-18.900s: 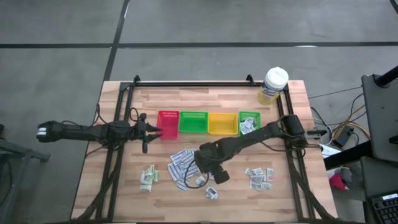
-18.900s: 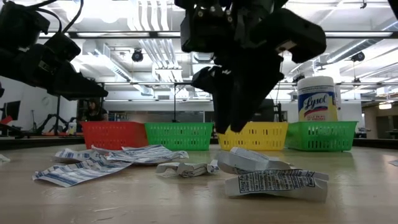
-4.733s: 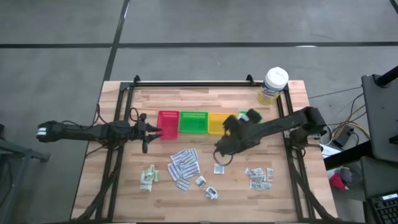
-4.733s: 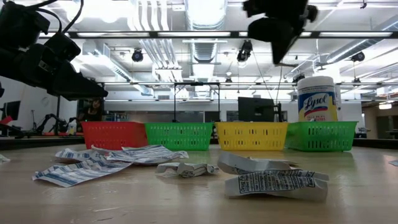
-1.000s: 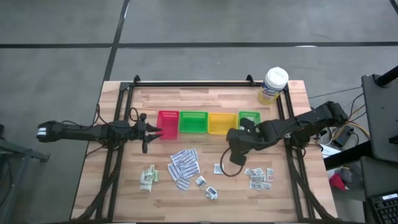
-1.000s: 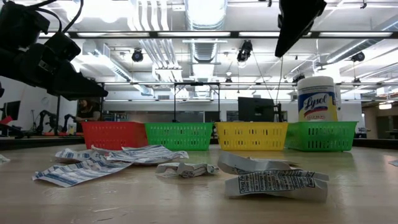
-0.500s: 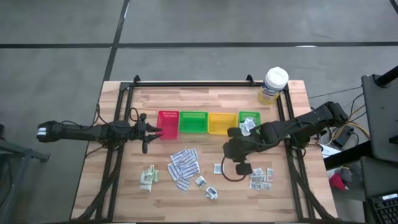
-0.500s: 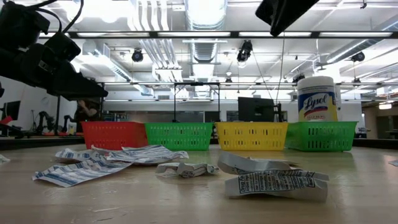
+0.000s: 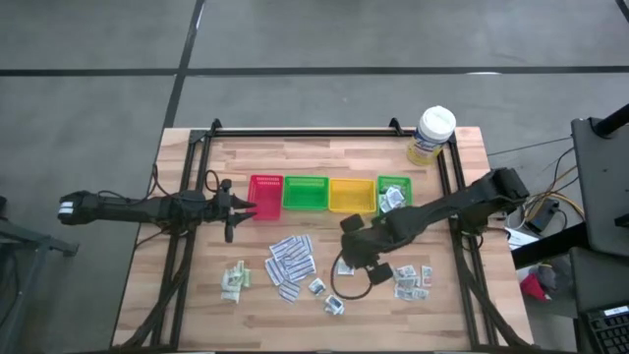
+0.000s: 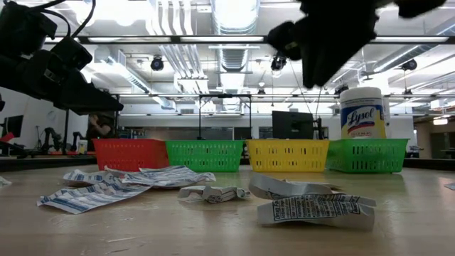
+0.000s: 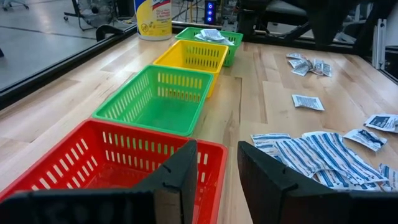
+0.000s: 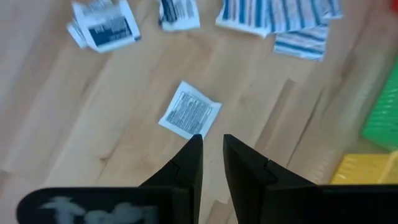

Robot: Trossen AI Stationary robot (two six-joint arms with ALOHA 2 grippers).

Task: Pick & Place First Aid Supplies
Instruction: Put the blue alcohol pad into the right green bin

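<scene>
Right wrist view shows one small grey-white square packet (image 12: 189, 114) lying flat and alone on the bare worktop (image 12: 93, 137), just ahead of the right end effector (image 12: 211, 146), whose two fingers stand a narrow gap apart with nothing between them. That slim gap looks suited to nipping a thin paper edge, so I judge this as the approach to a pick. In the high view the same packet (image 9: 345, 266) sits just beside the right end effector (image 9: 350, 258), between the striped strips (image 9: 290, 262) and the cluster of printed packets (image 9: 410, 279) nearer the right edge. Two more small squares (image 9: 326, 296) lie below it, and the pale green-white sachets (image 9: 234, 280) rest well apart to the left. A few packets already lie in the small green tray (image 9: 393, 194), which suggests sorting by kind into the row of red tray (image 9: 264, 196), green tray (image 9: 305, 193) and yellow tray (image 9: 351, 195).

The left end effector (image 9: 231, 208) waits beside the red tray, fingers slightly apart and empty.

Against the picture a second earlier, the right arm has swung leftward and lower over the lone packet, and its fingers have narrowed; the supplies on the worktop lie unchanged, and the left arm has not shifted.
</scene>
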